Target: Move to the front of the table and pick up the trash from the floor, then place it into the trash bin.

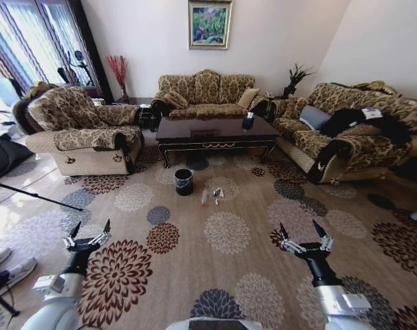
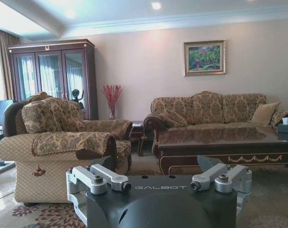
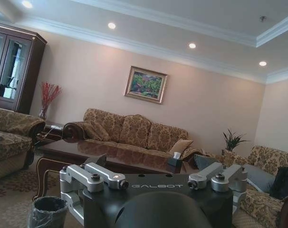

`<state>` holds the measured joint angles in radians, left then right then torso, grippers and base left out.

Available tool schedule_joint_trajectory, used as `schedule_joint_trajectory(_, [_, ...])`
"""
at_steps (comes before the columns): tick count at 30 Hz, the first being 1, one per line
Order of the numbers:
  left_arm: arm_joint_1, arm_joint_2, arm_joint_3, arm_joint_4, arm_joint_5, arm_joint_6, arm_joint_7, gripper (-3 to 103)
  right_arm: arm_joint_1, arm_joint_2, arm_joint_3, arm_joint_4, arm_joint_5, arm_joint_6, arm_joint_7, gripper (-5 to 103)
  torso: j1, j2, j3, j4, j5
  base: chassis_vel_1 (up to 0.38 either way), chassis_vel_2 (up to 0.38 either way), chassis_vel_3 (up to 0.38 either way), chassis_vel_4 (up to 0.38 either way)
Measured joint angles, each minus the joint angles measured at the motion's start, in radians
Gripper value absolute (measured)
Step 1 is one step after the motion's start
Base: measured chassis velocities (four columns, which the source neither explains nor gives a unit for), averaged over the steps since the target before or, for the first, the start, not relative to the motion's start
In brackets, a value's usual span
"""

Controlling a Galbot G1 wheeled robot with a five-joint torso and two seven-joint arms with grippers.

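Fingers spread on both grippers; one trash bin (image 1: pixel 184 181), one table (image 1: pixel 215 130).

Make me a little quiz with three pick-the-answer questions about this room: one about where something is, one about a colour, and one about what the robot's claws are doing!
1. Where is the trash bin?
A. On the carpet in front of the table
B. On top of the table
C. On the armchair

2. What colour is the bottle's cap in the trash on the floor?
A. Blue
B. Red
C. Green

3. What are the left gripper and right gripper doing?
A. Both shut on paper
B. One holds the bottle
C. Both open and holding nothing

Answers:
1 A: the black bin stands on the carpet by the table's front.
2 B: the bottle's end looks red.
3 C: the fingers of both are spread over the carpet, well short of the trash.
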<state>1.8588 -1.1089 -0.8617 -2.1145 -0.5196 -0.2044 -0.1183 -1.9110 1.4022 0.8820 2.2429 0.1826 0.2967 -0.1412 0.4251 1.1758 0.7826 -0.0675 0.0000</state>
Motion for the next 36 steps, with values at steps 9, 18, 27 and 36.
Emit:
schedule_joint_trajectory(9, [-0.022, 0.001, 0.01, -0.006, 0.022, 0.006, 0.016, 100, -0.003, -0.005, -0.014, -0.004, -0.007, 0.009, -0.002, 100, 0.0, 0.0, 0.0, 0.0, 0.0, 0.0, 0.0, 0.0, 0.0])
schedule_joint_trajectory(18, [-0.009, -0.021, 0.011, -0.017, 0.023, 0.008, 0.039, 100, 0.001, -0.013, -0.016, -0.008, -0.003, 0.009, 0.001, 100, -0.013, -0.029, -0.016, 0.0, 0.0001, 0.0, 0.0, 0.0, 0.0])
schedule_joint_trajectory(27, [-0.016, -0.03, 0.013, -0.024, 0.038, 0.002, 0.045, 100, -0.008, -0.013, -0.017, -0.006, -0.005, 0.021, 0.001, 100, -0.036, -0.078, -0.042, 0.0001, 0.0001, 0.0, 0.0, 0.0, 0.0])
schedule_joint_trajectory(36, [-0.139, -0.027, 0.031, -0.014, 0.063, 0.049, 0.021, 100, 0.013, -0.008, 0.012, -0.033, 0.01, 0.044, -0.001, 100, -0.058, -0.128, -0.069, -0.0002, 0.0, 0.0, 0.0, 0.0, 0.0])
